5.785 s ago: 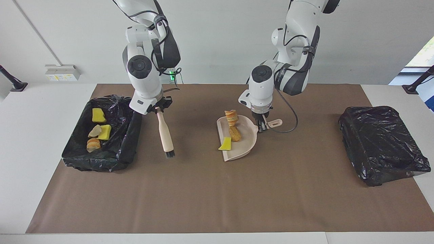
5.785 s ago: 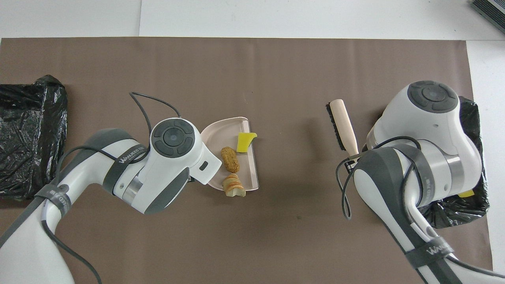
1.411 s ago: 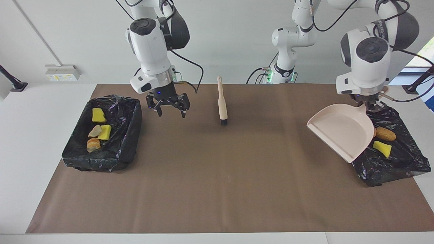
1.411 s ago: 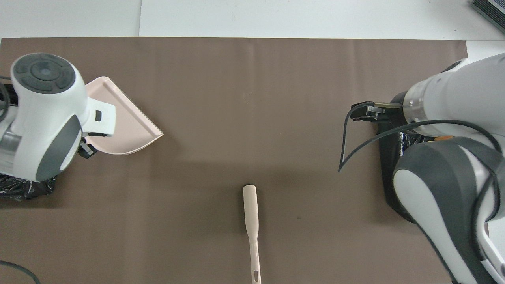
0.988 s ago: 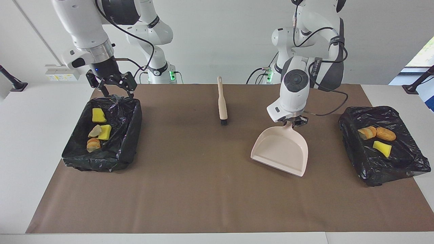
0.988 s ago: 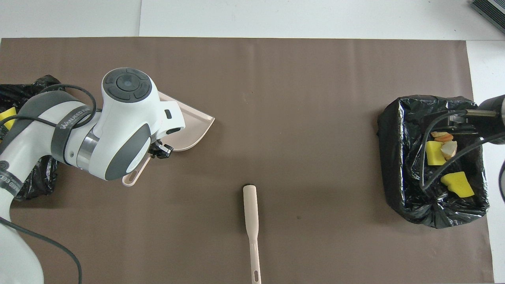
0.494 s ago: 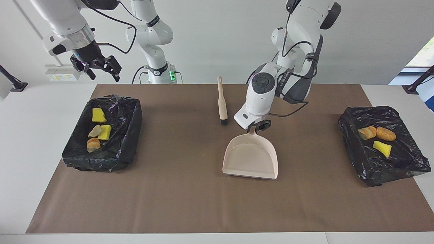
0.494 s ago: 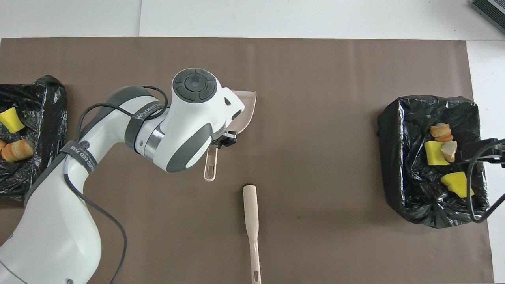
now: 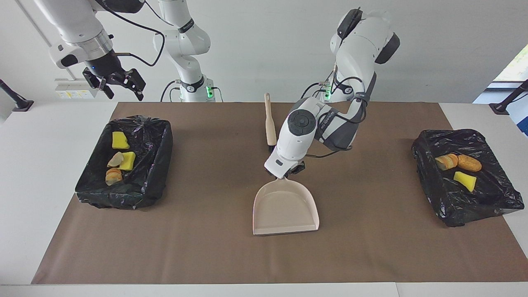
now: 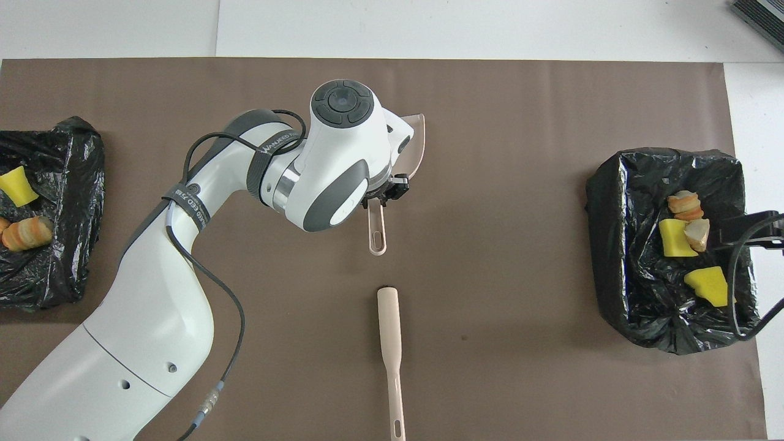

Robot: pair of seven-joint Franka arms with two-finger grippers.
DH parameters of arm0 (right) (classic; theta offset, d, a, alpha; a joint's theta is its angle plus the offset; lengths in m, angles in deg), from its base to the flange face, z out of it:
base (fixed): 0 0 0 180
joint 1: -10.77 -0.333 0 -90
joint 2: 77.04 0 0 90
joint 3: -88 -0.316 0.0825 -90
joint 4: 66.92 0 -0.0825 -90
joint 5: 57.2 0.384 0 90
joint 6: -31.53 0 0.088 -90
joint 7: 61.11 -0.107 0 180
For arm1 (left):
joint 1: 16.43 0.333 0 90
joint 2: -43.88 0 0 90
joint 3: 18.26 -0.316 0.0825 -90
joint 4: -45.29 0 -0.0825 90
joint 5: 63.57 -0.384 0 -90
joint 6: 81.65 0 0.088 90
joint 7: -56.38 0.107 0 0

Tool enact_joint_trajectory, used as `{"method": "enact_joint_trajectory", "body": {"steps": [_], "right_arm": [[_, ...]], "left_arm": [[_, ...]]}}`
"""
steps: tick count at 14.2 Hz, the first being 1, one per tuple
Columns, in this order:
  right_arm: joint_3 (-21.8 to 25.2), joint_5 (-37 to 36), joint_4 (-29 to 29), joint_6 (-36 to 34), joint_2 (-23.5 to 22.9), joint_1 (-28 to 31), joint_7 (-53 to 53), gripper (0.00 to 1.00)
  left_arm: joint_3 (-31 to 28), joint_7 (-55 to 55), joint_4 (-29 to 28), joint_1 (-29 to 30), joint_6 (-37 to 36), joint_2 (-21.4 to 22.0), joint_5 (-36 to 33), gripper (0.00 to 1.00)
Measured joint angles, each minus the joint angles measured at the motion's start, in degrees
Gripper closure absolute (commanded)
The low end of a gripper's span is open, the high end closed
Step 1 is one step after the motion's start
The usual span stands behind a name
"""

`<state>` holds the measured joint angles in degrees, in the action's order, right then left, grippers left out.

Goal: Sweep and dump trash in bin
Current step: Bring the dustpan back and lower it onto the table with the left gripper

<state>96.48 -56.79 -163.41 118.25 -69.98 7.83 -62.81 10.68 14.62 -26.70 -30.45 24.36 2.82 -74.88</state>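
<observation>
Two black-lined bins are sitting on the brown mat, one bin [image 9: 123,163] at the right arm's end and the other bin [image 9: 464,177] at the left arm's end. Seven scraps of trash are lying in them: four in the first, namely two yellow sponge pieces [image 9: 120,140] and two tan bread lumps [image 9: 114,176], and three in the second, namely one yellow sponge wedge [image 9: 465,180] and two brown rolls [image 9: 469,163]. One pink dustpan [image 9: 286,208] and one brush [image 9: 270,126] are showing. Two arms are working here.
</observation>
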Motion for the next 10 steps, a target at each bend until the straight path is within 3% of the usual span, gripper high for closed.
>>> {"method": "enact_joint_trajectory", "body": {"steps": [6,7,8,9,10], "right_arm": [[-0.16,0.0,0.08,0.0,0.18,-0.01,0.0,0.0],[-0.25,0.0,0.1,0.0,0.24,-0.03,0.01,0.0],[-0.29,0.0,0.14,0.0,0.35,-0.06,0.01,0.0],[-0.35,0.0,0.17,0.0,0.53,-0.09,0.57,0.0],[-0.44,0.0,0.19,0.0,0.7,-0.11,2.19,0.0]], "left_arm": [[0.21,1.02,-1.5,-0.16,0.85,0.05,-1.9,1.0],[0.21,2.23,-1.99,-0.17,0.83,0.35,-2.1,0.91],[0.23,3.3,-2.55,-0.17,0.83,0.7,-2.14,0.68],[0.28,3.8,-3.13,-0.19,0.83,1.13,-2.13,0.6],[0.32,3.94,-3.68,-0.22,0.83,1.56,-2.13,0.42]]}}
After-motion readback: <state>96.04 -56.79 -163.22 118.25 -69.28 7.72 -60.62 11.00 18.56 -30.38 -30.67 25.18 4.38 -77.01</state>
